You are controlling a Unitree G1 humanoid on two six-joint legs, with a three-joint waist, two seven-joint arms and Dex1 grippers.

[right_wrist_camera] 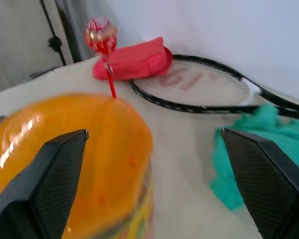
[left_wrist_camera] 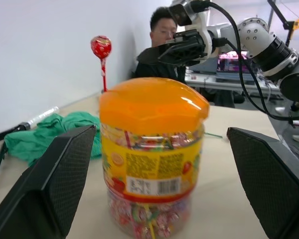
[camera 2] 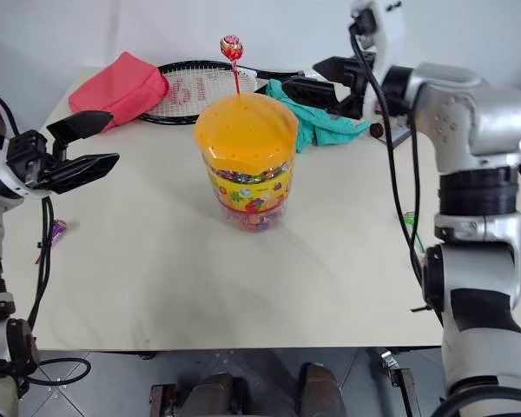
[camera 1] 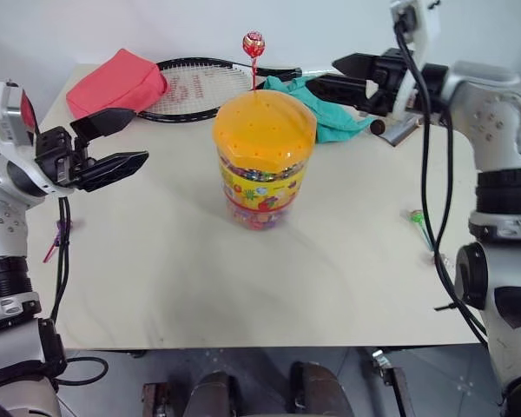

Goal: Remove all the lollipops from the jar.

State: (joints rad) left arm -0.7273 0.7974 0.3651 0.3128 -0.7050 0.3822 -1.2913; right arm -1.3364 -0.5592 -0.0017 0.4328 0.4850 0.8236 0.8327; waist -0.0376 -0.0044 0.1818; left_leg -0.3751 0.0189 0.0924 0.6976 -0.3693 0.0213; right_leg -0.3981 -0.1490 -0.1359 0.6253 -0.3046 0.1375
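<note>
— Both pairs of black fingers we see spread wide and empty. The left gripper (camera 1: 126, 143) hangs over the left edge of the pale table (camera 1: 200, 278), pointing toward the clear plastic jar with the colourful label and the wide orange lid (camera 1: 263, 161).

— And the right gripper (camera 1: 343, 74)?

— We find it above the far right part of the table, over the crumpled green cloth (camera 1: 326, 109), pointing toward the left, near the jar's lid but apart from it.

— Where does the jar stand?

— Upright near the middle of the table, a little toward the far edge. One red wrapped lollipop on a red stick (camera 1: 253, 43) stands upright in a hole at the far side of the lid.

— Do we see other lollipops?

— A green one (camera 1: 417, 217) lies near the right edge, and a purple one (camera 2: 57, 228) lies at the left edge. A fourth we cannot make out.

— What else is on the table?

— A black racket (camera 1: 204, 87) lies along the far edge, and a red soft pouch (camera 1: 117, 82) sits at the far left corner, touching the racket's head. In the left wrist view a person in dark clothes (left_wrist_camera: 162, 45) sits behind the table.
</note>
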